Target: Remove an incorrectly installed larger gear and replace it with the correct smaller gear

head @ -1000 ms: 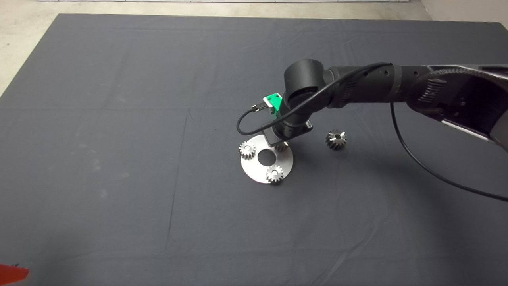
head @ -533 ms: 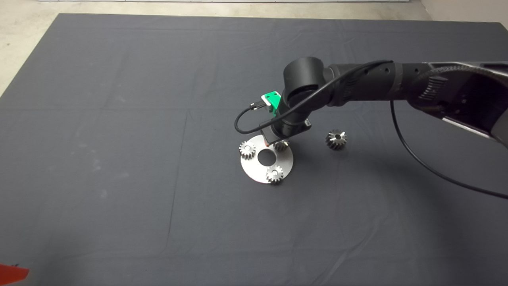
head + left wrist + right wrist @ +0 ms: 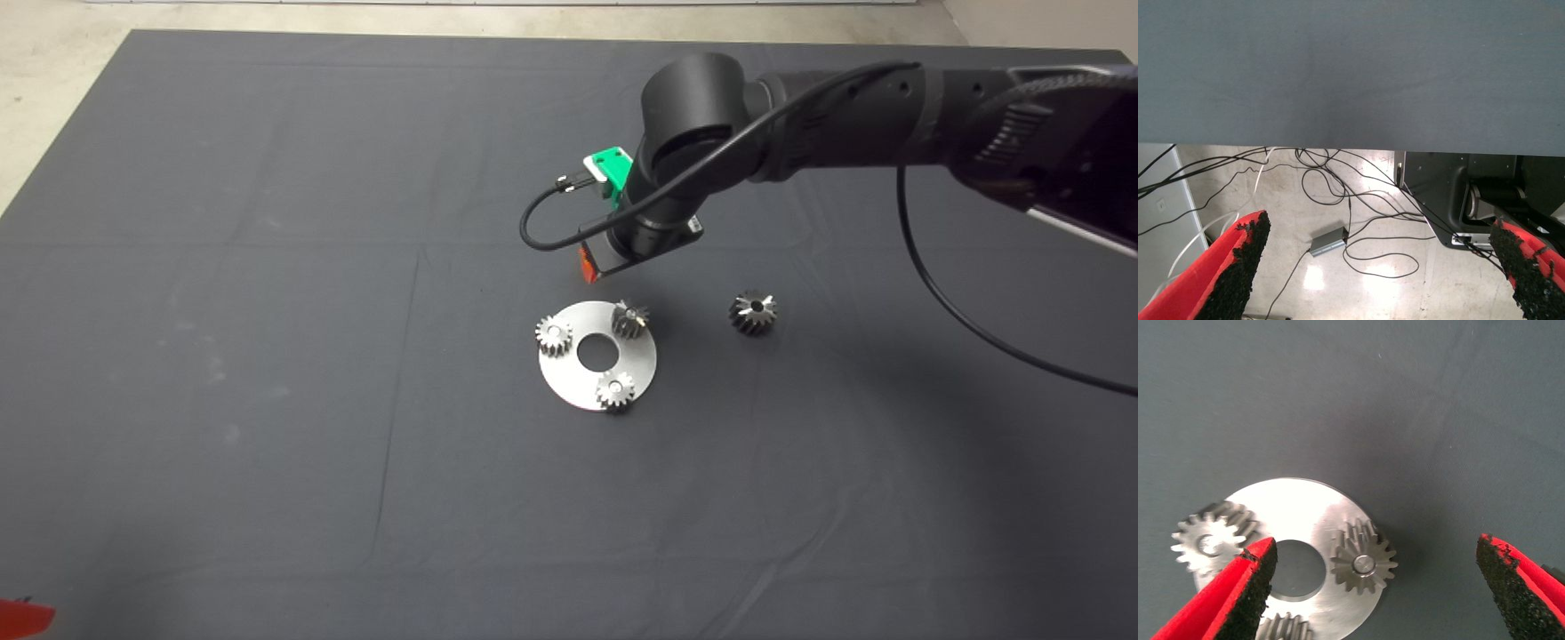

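A round silver plate (image 3: 594, 380) with a centre hole lies mid-mat and carries three small flat gears. The smaller gear (image 3: 630, 319) sits on the plate's far right edge, seated over a pin in the right wrist view (image 3: 1363, 563). The other two sit at the left (image 3: 553, 336) and near edge (image 3: 614, 389). The larger gear (image 3: 753, 313) lies on the mat to the right of the plate. My right gripper (image 3: 596, 267) hangs above and just beyond the plate, open and empty, its fingers wide apart (image 3: 1373, 547). My left gripper (image 3: 22, 615) is parked at the lower left, open (image 3: 1377, 230).
The right arm (image 3: 845, 133) reaches in from the right with a black cable looping below it. The left wrist view shows the mat's edge, floor cables (image 3: 1338, 200) and a black base (image 3: 1451, 200) beyond it.
My right gripper has risen and drawn back from the plate's far right edge. The smaller gear stays on the plate, now uncovered. The left arm has moved slightly.
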Controlling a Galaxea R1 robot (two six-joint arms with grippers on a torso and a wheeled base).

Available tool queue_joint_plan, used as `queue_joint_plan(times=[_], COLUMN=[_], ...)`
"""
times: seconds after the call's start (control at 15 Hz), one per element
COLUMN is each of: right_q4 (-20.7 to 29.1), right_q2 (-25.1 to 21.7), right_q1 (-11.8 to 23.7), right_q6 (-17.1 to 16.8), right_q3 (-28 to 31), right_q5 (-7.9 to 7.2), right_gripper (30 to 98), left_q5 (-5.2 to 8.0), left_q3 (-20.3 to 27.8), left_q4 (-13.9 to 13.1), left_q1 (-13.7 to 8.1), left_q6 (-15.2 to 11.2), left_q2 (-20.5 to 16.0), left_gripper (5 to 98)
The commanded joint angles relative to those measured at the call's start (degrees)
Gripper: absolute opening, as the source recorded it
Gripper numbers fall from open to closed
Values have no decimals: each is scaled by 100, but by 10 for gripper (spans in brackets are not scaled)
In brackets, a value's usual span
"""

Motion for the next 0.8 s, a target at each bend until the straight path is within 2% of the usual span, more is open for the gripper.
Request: queue_joint_plan(times=[0.0, 0.07, 0.2, 0.27, 0.4, 0.47, 0.6, 0.73], right_q4=[557, 605, 736, 736, 753, 762, 841, 841], right_q2=[-332, -507, -822, -919, -1115, -1154, -1236, -1580], right_q1=[242, 242, 251, 242, 250, 242, 242, 197], right_q6=[552, 658, 879, 947, 1065, 1079, 1213, 1250], right_q3=[1022, 1305, 1733, 1841, 2010, 2083, 2331, 2484], right_q5=[-599, -624, -628, -628, -628, -628, -636, -637], right_gripper=[788, 825, 842, 875, 887, 924, 938, 970], left_q5=[126, 178, 181, 190, 190, 190, 243, 234], left_q3=[-8, -2, 10, 30, 54, 76, 115, 106], left_q4=[23, 8, -3, -4, -4, -21, -82, -127], left_q1=[-1, -1, -1, -1, -1, -1, -1, -1], left_q6=[49, 69, 76, 80, 220, 244, 244, 244], left_q2=[-29, 14, 96, 96, 43, 34, 26, 78], left_gripper=[843, 843, 843, 843, 843, 843, 843, 843])
